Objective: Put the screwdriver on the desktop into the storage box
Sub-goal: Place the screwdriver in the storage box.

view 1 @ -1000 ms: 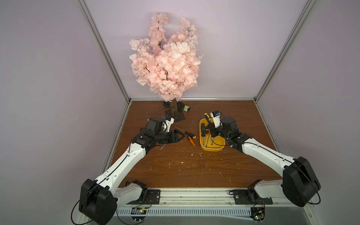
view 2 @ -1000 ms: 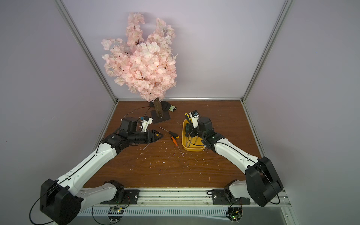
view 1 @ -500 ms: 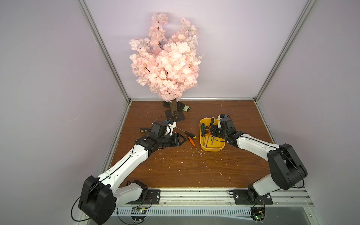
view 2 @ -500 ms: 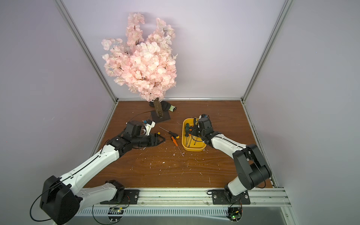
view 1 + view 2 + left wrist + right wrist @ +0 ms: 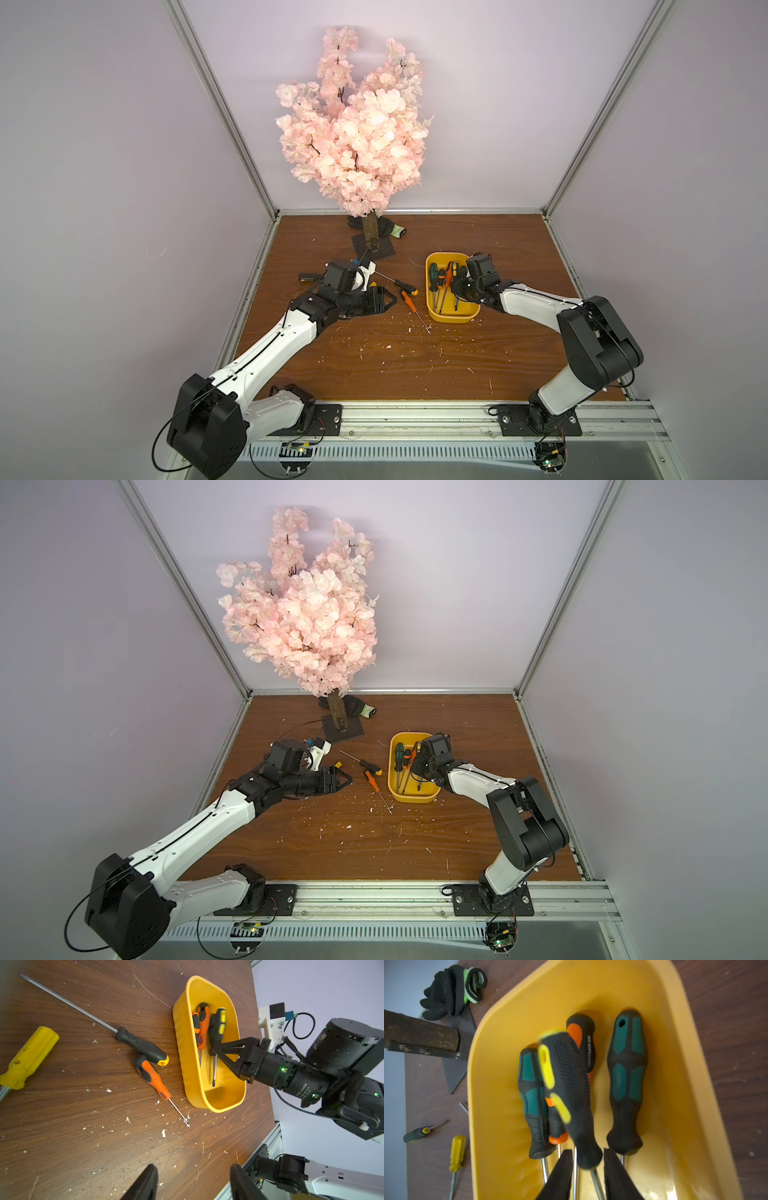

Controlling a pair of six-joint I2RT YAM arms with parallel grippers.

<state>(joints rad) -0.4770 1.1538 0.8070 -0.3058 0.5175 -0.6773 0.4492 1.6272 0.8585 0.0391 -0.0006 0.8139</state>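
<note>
Two moves for a clean drop: on the right gripper, spread the narrowly parted jaws wider, letting the black-and-yellow screwdriver between them settle into the storage box beneath, then lift straight up, keeping the open, empty left gripper away.

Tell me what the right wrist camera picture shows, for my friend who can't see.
A yellow storage box fills the picture, with several screwdrivers lying inside. The right gripper has its jaws parted around a blurry black-and-yellow screwdriver.
</note>
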